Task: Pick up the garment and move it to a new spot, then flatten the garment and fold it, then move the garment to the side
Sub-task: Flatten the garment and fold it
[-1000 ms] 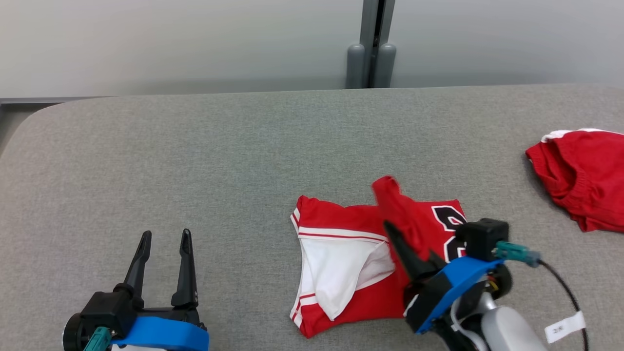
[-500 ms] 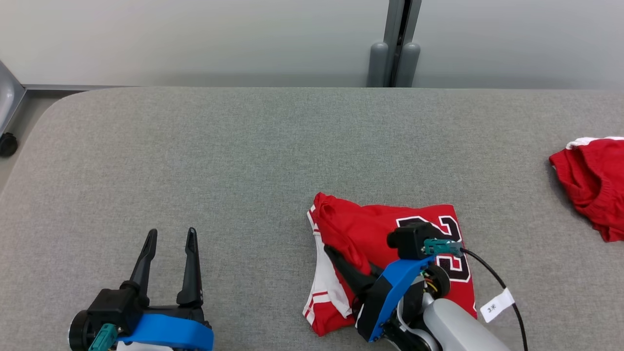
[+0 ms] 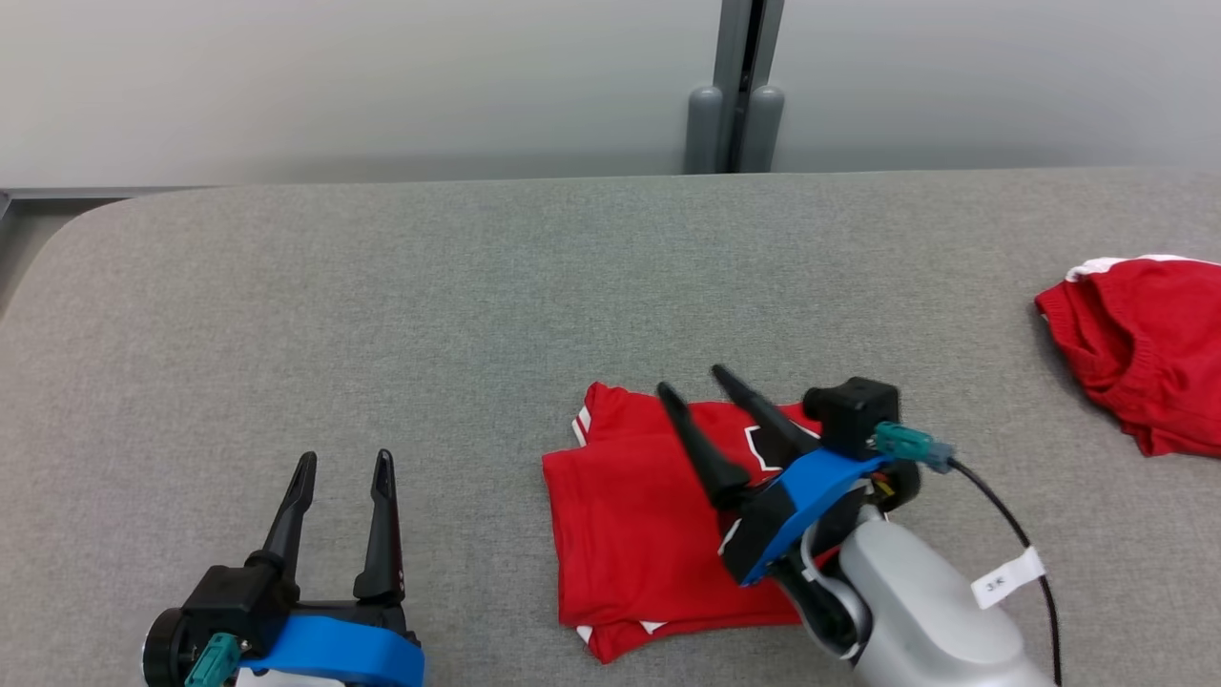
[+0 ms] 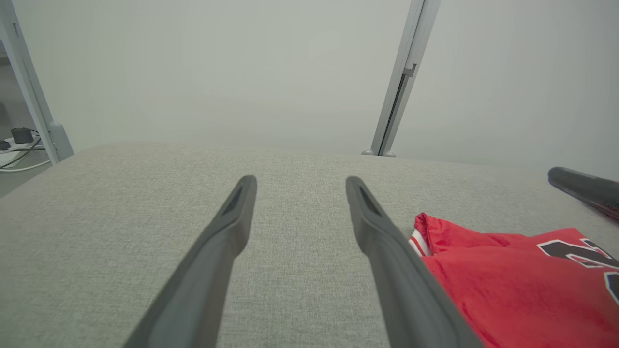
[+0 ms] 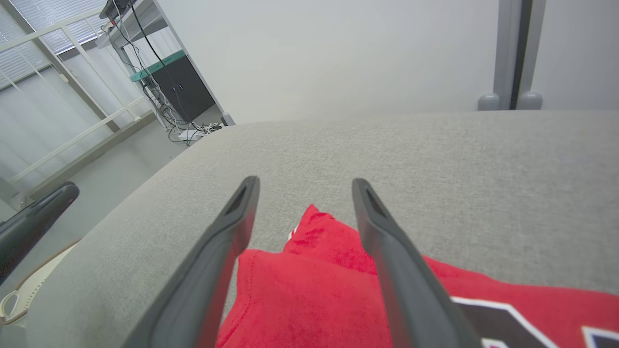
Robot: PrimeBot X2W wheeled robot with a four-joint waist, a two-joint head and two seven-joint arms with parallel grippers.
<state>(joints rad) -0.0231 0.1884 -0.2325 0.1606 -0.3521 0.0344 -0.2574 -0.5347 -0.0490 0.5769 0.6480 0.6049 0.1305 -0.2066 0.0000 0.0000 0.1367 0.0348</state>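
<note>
Garment (image 3: 649,534): folded, red face up, flat on the table (image 3: 477,286) close to its near edge. Left fold edge straight; white trim shows at the far-left corner and along the near edge.

Right gripper (image 3: 693,380): above the garment's far half, fingers spread apart and holding nothing, tips pointing past its far edge.

Left gripper (image 3: 344,458): well left of the garment, over bare table, fingers likewise spread and empty.

Open room: wide bare table left of the garment and beyond its far edge. A second red cloth (image 3: 1135,353) lies well to the garment's right.
</note>
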